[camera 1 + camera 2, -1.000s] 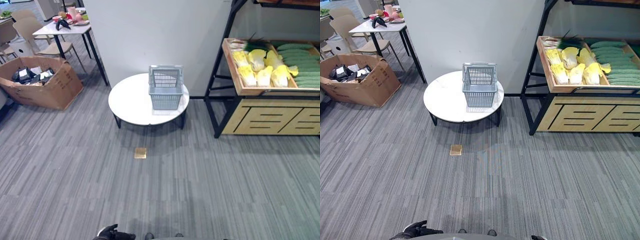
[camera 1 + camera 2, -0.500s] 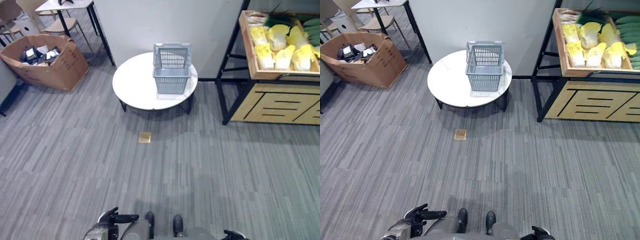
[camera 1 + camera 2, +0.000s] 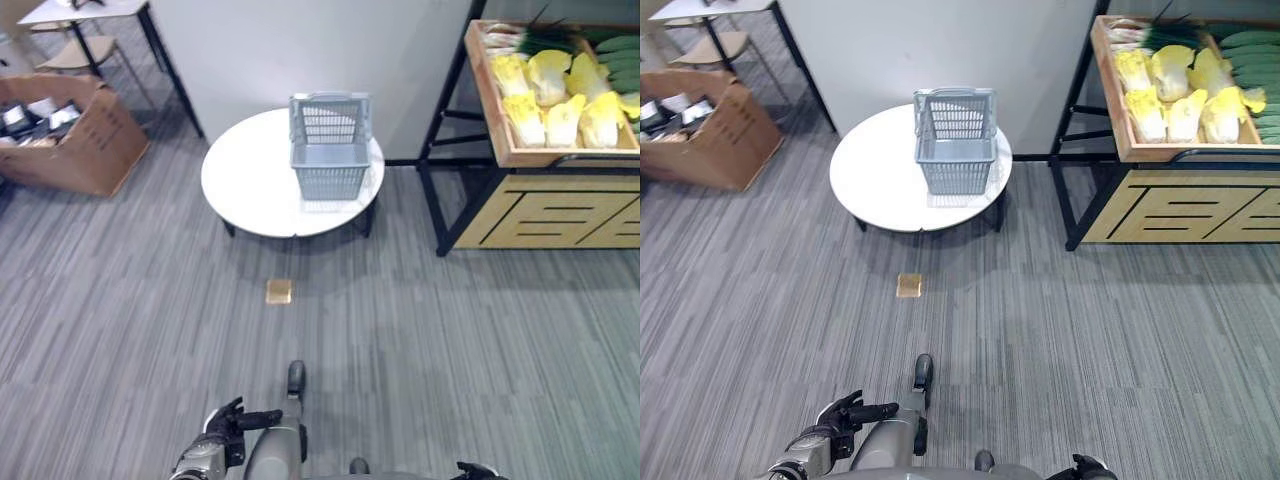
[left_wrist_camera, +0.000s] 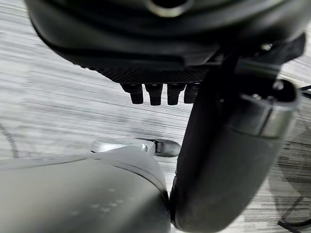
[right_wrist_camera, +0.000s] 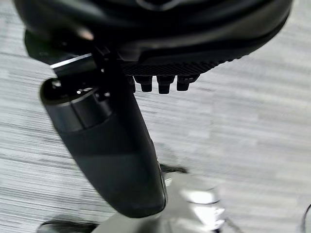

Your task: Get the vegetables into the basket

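My left robot hand [image 3: 228, 423] hangs low at my left side above the grey striped carpet floor [image 3: 480, 340], its fingers loosely spread and relaxed with nothing in them. Its own wrist view shows the same: short dark fingertips [image 4: 151, 93] in a row and the thick dark thumb [image 4: 228, 155] standing apart, carpet showing past them. My right robot hand [image 3: 1087, 467] barely shows at the bottom edge of the right eye view; its wrist view gives more, with the fingertips [image 5: 159, 84] lined up straight and the thumb [image 5: 112, 145] well clear of them, holding nothing.

The grey plastic slatted basket [image 3: 329, 148] stands upright on the round white worktop [image 3: 250, 185], towards the worktop's far right edge, with its handle raised over the far side. From here I cannot tell whether anything lies inside it.

The vegetables are well apart from the basket, on the wooden shelf tray [image 3: 498, 140] of the black-framed wooden display stand [image 3: 540, 220] to the right of the worktop. Pale yellow-green cabbages [image 3: 550, 95] lie in a cluster in the tray, with dark green cucumbers [image 3: 1248, 40] at its far right; the right eye view shows more of the cucumbers than the left eye view does.

A small tan square tile [image 3: 279, 291] lies on the floor just before the worktop. An open brown cardboard box [image 3: 60, 135] of odds and ends sits at the far left.
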